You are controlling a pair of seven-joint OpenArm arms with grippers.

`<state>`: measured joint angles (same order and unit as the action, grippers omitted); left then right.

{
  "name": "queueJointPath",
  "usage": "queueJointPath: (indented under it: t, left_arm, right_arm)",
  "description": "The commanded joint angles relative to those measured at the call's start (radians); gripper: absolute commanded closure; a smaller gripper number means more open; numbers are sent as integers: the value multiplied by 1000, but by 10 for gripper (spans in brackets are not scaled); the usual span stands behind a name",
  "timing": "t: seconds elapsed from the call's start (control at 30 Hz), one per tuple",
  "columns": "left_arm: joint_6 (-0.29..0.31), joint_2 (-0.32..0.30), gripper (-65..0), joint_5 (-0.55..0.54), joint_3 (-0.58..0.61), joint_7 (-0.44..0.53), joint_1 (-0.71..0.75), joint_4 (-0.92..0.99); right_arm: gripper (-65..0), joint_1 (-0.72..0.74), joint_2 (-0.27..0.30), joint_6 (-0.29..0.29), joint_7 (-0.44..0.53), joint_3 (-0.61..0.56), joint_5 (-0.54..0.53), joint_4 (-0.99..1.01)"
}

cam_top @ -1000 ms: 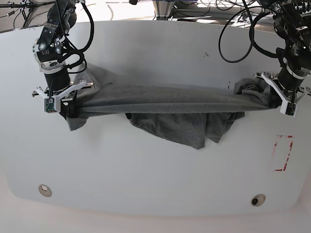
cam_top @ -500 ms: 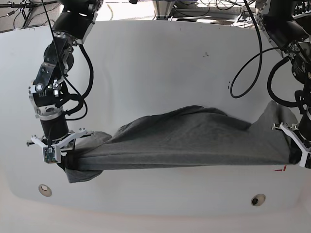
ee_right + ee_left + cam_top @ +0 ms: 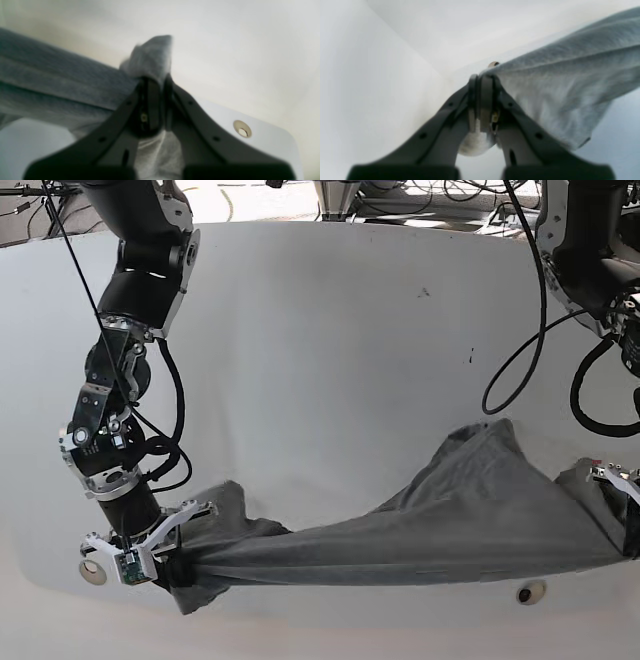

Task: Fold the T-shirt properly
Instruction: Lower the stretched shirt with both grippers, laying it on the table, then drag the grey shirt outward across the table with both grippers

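Note:
The dark grey T-shirt is stretched in a long band along the table's front edge, with a loose peak of cloth trailing behind it toward the middle. At the band's left end in the base view, my right gripper is shut on a bunched corner of the cloth. The right wrist view shows that same gripper with its jaws pressed together and the T-shirt running off to the left. My left gripper is shut on the other end, at the frame's right edge. In the left wrist view the left gripper pinches the T-shirt.
The white table has a round hole near the front left and another hole near the front right, both close to the grippers. The table's front edge runs just below the shirt. Black cables hang from the arm at the right.
Both grippers have drawn the T-shirt from the middle of the table down to its front edge. The hanging fold now rises in a peak behind the stretched band.

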<state>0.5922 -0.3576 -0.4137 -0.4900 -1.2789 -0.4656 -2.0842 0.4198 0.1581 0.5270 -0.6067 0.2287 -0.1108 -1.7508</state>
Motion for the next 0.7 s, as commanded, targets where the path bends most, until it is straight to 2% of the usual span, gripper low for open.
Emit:
queueJointPath:
  t: [0.0,0.3,0.37,0.67]
  left_arm:
    - [-14,-23,0,9,-10,24,-58,-16]
    - [-32,-33,0,3,-16,10,-199,-17]
    - [-43,-42,0,7,-42,-43,-270,-7]
    - [-49,-44,0,3,-20,-94,-432,30]
  right_arm:
    - [-13,66,13,-13,16,-7,5,-25]
    - [-13,200,29,-19,-54,-61,5,-76]
    - [-10,268,41,-29,-95,-92,-4,-43]
    - [-9,419,80,-27,-164,-119,-9,20]
